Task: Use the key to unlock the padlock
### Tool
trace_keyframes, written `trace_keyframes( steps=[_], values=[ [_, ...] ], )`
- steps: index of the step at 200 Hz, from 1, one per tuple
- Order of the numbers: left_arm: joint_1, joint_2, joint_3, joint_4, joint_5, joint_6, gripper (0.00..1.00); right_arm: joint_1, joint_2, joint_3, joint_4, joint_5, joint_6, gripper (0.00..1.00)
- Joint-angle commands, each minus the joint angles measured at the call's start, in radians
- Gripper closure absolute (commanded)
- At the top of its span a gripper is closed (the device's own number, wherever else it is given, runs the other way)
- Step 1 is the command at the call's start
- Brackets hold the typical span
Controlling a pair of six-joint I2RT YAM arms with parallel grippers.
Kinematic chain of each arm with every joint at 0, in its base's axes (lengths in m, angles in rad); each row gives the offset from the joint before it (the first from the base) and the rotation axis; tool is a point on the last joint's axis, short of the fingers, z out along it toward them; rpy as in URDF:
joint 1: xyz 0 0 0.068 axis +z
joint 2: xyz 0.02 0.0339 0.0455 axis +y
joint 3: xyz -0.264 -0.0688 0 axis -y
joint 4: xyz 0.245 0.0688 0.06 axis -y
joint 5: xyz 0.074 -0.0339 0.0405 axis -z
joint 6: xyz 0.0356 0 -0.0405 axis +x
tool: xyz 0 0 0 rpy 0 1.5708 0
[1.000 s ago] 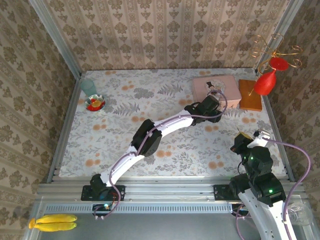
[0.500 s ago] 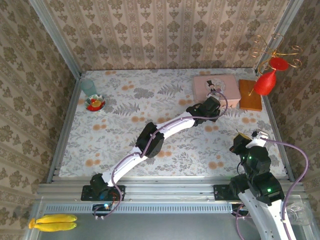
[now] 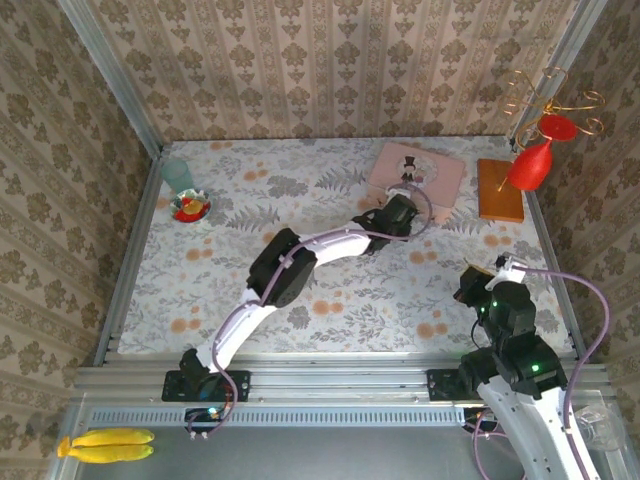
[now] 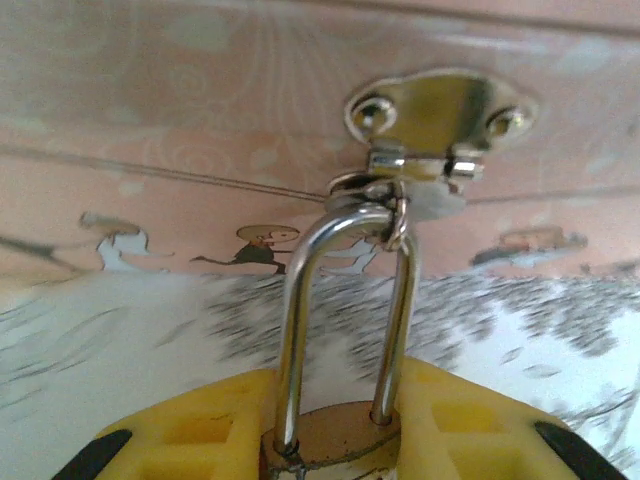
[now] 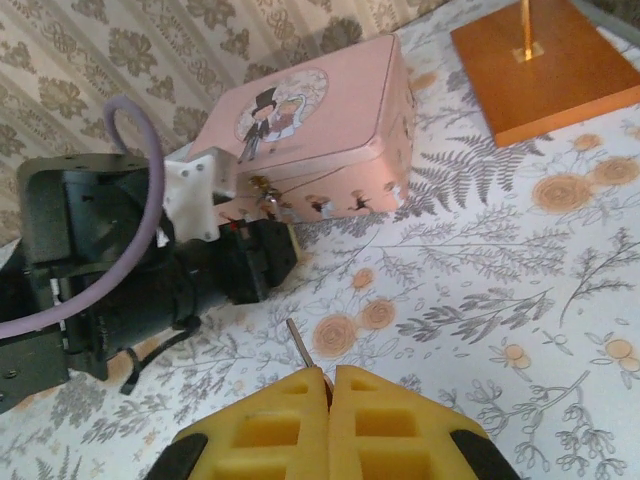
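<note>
The small brass padlock (image 4: 338, 436) hangs by its silver shackle (image 4: 298, 300) from the hasp (image 4: 437, 110) on the front of the pink tin (image 3: 417, 170). My left gripper (image 4: 340, 388) is shut on the padlock's body, with a yellow finger on each side. In the top view that gripper (image 3: 400, 214) sits at the tin's near edge. My right gripper (image 5: 328, 374) is shut on the key (image 5: 298, 346), whose thin metal blade sticks out past the fingertips. It hovers over the floral table, apart from the tin (image 5: 330, 120), at the right front (image 3: 476, 282).
An orange wooden base (image 3: 500, 190) with a wire stand and red ornaments (image 3: 535, 160) stands right of the tin. A green cup (image 3: 178, 175) and a small dish (image 3: 190, 207) sit at the far left. Metal rails (image 3: 130, 250) border the table.
My left gripper has closed on the padlock and drawn back to the left. The pink tin has swung round and shifted left with it. The right gripper stays shut on the key.
</note>
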Motion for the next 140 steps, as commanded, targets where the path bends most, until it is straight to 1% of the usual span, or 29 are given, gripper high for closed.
trace_keyframes(
  steps=[1, 33, 41, 74, 100, 124, 140],
  values=[
    [0.044, -0.126, -0.179, 0.102, -0.055, -0.036, 0.86, -0.004, 0.063, 0.04, 0.028, -0.084, 0.041, 1.0],
    [0.083, -0.297, -0.482, 0.216, -0.052, -0.076, 0.86, -0.003, 0.175, 0.035, 0.067, -0.199, 0.116, 1.0],
    [0.096, -0.338, -0.559, 0.248, -0.047, -0.087, 0.87, -0.003, 0.198, 0.03, 0.107, -0.223, 0.134, 1.0],
    [0.139, -0.52, -0.837, 0.305, -0.044, -0.127, 0.87, 0.003, 0.298, 0.032, 0.155, -0.3, 0.187, 1.0],
    [0.144, -0.654, -0.998, 0.301, -0.056, -0.137, 0.88, 0.058, 0.366, 0.054, 0.169, -0.283, 0.202, 1.0],
    [0.125, -0.746, -1.105, 0.28, -0.053, -0.172, 0.88, 0.164, 0.431, 0.075, 0.186, -0.215, 0.218, 1.0],
    [0.092, -0.792, -1.151, 0.254, -0.066, -0.2, 0.88, 0.237, 0.471, 0.088, 0.203, -0.168, 0.23, 1.0]
  ],
)
